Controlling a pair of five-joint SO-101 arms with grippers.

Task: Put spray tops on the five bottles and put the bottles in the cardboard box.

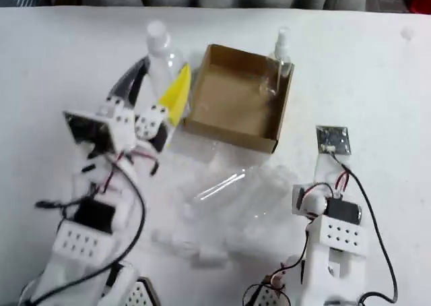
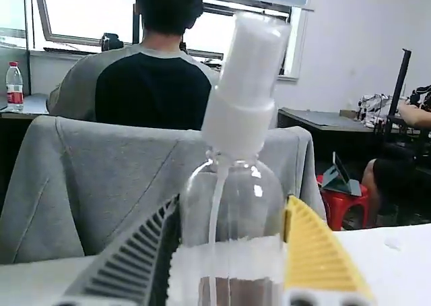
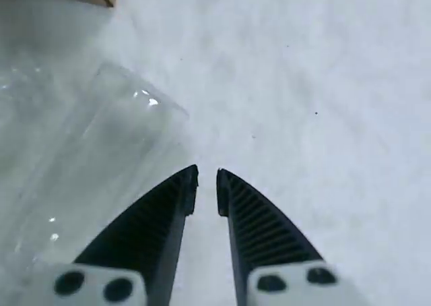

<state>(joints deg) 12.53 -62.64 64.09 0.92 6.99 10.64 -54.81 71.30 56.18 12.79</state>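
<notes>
Two robot arms at a white tabletop [image 1: 377,70], seen from above. The left gripper [image 1: 163,69] is clamped on an upright clear bottle [image 1: 165,58] w/ a white spray top [image 1: 156,29] already fitted. A grey finger is on one side & a yellow finger on the other, both pressed against the bottle's body. In the left wrist view the neck & spray top stand clear above the fingertips. The held bottle is just beside the cardboard box [image 1: 229,136], outside its left wall, not in it. Inside the box, a second bottle [image 1: 277,67] w/ a spray top stands in the far right corner. In front of the box, between the two arms, clear loose bottles [image 1: 225,188] lie on their sides on the tabletop. There are perhaps three, but they are transparent & overlap, so the count is unsure. The right gripper [image 3: 207,178] hangs low over bare tabletop, its dark fingers nearly together w/ only a thin slit & nothing between them. One of the lying bottles is just beside it, off to one finger's side, apparently not touching.
</notes>
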